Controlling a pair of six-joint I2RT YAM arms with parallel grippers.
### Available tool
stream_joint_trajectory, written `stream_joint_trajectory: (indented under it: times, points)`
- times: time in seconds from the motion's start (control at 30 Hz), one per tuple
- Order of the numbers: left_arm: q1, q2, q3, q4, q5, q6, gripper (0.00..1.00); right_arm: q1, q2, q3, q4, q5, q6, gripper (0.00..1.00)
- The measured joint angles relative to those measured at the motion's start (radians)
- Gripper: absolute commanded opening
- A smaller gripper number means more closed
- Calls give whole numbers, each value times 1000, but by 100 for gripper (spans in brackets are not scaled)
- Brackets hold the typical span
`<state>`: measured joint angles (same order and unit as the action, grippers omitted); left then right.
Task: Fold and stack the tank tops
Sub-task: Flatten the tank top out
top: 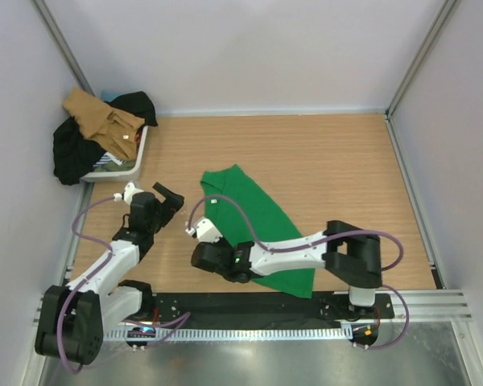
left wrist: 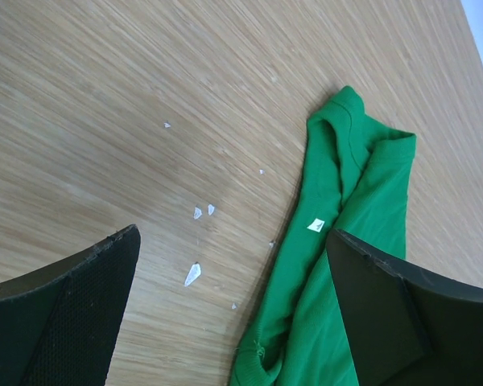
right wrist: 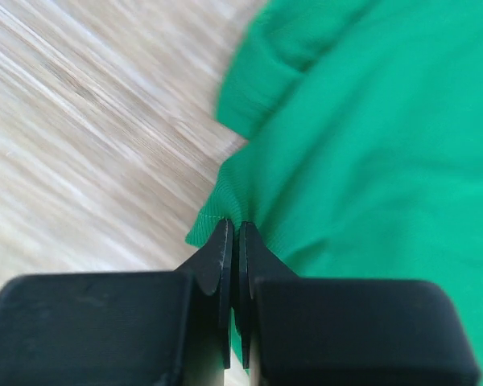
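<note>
One table (top: 322, 153) carries everything. I count two tank tops. The green one (top: 262, 217) lies stretched diagonally across the table's middle. The tan one (top: 101, 119) is heaped on dark clothes (top: 72, 153) in the single tray (top: 141, 153) at the far left corner. Of my two end effectors, the right (right wrist: 233, 232) is pinched together on the green top's edge. The left (left wrist: 232, 241) has its fingers spread over bare wood beside that top's neck. One white label (left wrist: 315, 226) shows there.
</note>
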<state>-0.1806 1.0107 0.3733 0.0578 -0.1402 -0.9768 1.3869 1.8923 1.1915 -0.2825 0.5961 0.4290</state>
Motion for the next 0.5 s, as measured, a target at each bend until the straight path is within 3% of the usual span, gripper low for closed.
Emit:
stream_joint_trajectory:
  times: [0.23,0.5]
  points:
    - [0,83,0,58,82,26,98,-74,-393,-94,-38,41,16,1]
    - [-33,199,38,100,162,66,98,-476,-749,-354,-3,-40,30,6]
